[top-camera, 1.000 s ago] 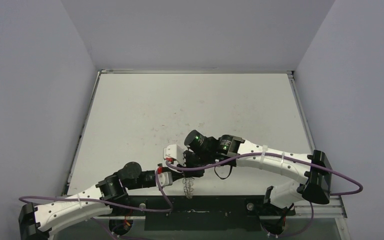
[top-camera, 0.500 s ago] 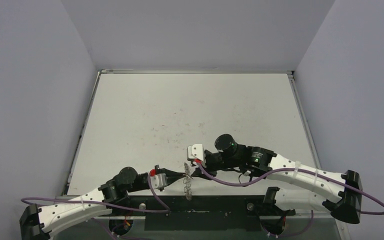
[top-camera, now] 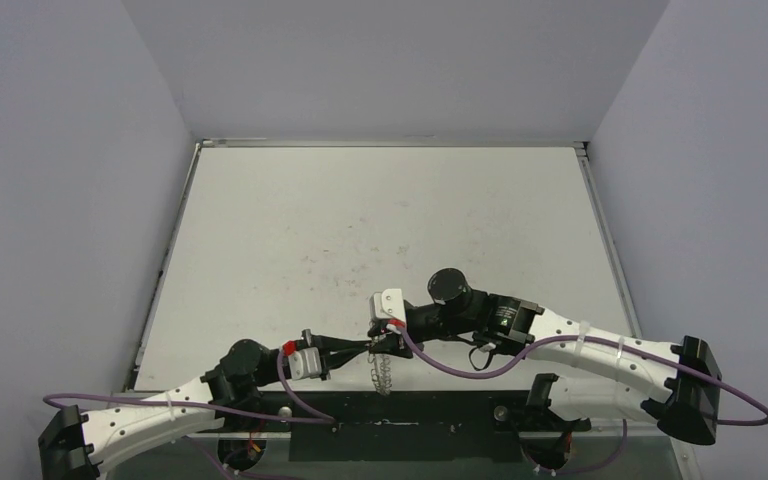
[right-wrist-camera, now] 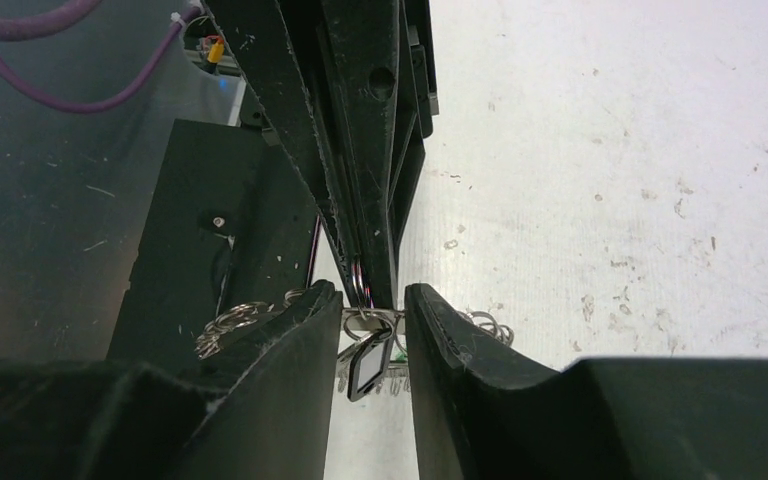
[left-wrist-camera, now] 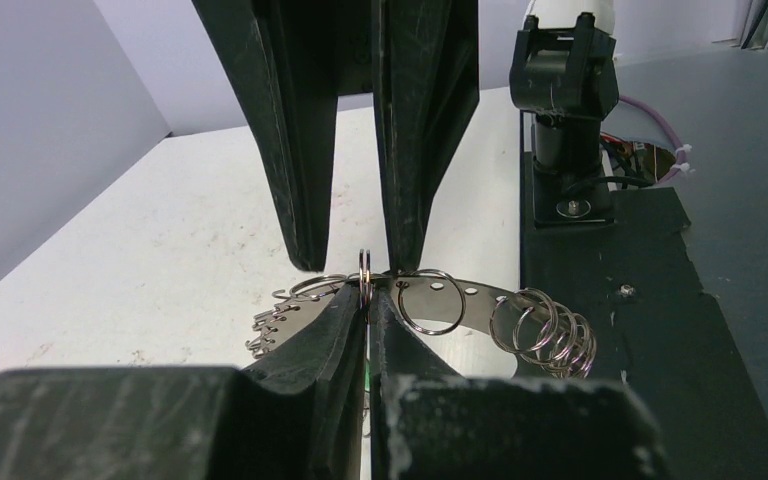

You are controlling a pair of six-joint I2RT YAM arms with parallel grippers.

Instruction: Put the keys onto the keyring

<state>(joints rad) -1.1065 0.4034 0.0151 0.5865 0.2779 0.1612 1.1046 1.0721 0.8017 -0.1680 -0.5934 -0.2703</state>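
Note:
The keyring point(left-wrist-camera: 472, 297) is a silvery band with holes, fringed with small wire loops point(left-wrist-camera: 550, 335); it hangs in the air between my grippers. My left gripper point(left-wrist-camera: 368, 295) is shut on one small loop of it. My right gripper point(right-wrist-camera: 372, 300) faces the left one, tip to tip point(top-camera: 384, 343). It is open, and its fingers point(left-wrist-camera: 305, 180) straddle the pinched loop and a short stretch of the band. The keys hang under the band between the right fingers: a black oblong tag point(right-wrist-camera: 368, 368) shows, with a speck of green behind it.
A black strip point(left-wrist-camera: 650, 330) with the arm mounts point(left-wrist-camera: 565, 110) runs along the near edge, right below the keyring. The white tabletop point(top-camera: 380, 230) stretches away behind the grippers, walled on three sides. Purple cables point(top-camera: 460, 362) trail from both wrists.
The right arm has drawn back to the right and its base link swung outward. Its gripper still meets the left one at the keyring. The left gripper rose slightly, still holding.

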